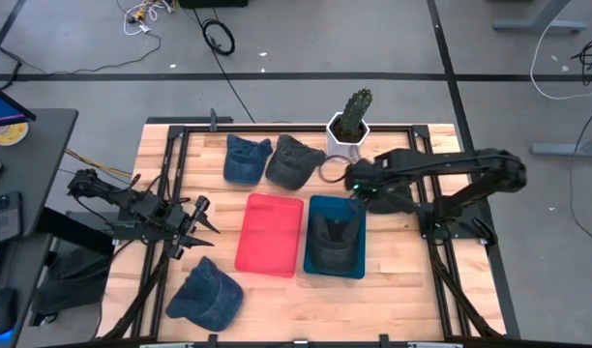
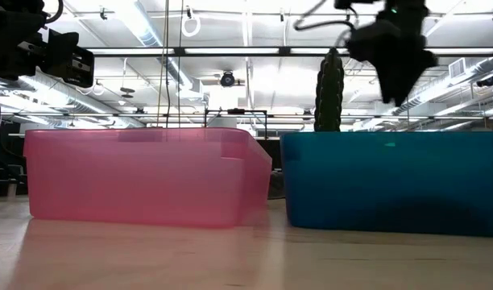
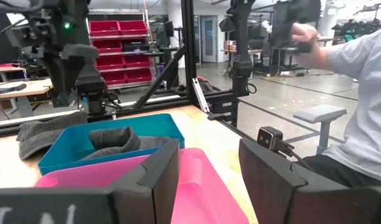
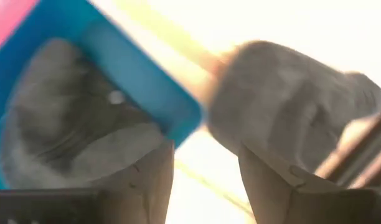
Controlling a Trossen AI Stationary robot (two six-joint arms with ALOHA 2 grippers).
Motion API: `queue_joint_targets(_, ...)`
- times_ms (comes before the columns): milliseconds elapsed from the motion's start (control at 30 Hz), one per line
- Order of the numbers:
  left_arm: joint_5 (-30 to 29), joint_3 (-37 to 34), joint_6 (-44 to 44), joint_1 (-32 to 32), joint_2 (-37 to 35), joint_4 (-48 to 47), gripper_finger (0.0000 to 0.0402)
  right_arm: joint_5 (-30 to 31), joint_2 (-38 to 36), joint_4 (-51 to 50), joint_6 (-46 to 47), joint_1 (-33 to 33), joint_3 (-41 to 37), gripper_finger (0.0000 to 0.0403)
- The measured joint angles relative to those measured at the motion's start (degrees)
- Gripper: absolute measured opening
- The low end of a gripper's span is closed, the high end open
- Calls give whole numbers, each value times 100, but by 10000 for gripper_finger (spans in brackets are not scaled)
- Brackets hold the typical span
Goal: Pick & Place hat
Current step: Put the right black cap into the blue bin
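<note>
Several hats are in view. A dark grey hat [image 1: 333, 232] lies inside the blue bin [image 1: 315, 266]. Another dark grey hat [image 1: 294, 161] and a blue hat [image 1: 246, 159] rest on the table's far side. A second blue hat [image 1: 206, 293] lies near the near edge. My right gripper [image 1: 357, 188] hovers open and empty above the blue bin's far right corner; its wrist view shows the binned hat [image 4: 72, 124] and the grey hat [image 4: 290, 112] on the table. My left gripper [image 1: 207, 215] waits open, left of the pink bin [image 1: 270, 234].
A cactus in a white pot [image 1: 349, 126] stands just beyond my right gripper. The pink bin holds nothing. A black frame rims the table. In the left wrist view a person [image 3: 358, 99] sits beyond the table. Bare wood lies along the near edge.
</note>
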Motion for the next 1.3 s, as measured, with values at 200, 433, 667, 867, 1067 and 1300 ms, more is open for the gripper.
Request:
queue_joint_targets(200,0,0,-2,-2,0,-2,170,-44,-785,159,194,-608,-1179,182)
queue_joint_targets(433,0,0,-2,0,-1,-2,170,-56,-1084,634,-552,-1074,-2016,182)
queue_joint_targets(667,0,-1,0,0,-2,-2,170,-36,-1087,914,-683,-1423,-2419,182)
queue_joint_targets(867,2,-2,0,0,0,-2,170,6,-1087,1347,-1118,-1799,-2759,182)
queue_joint_targets(1067,0,-2,0,-2,-2,-2,170,-304,-1085,2222,-1379,-2142,-3259,182)
queue_joint_targets(1300,0,0,0,0,-2,-2,170,-305,-1083,2387,-2000,-2425,-3451,149)
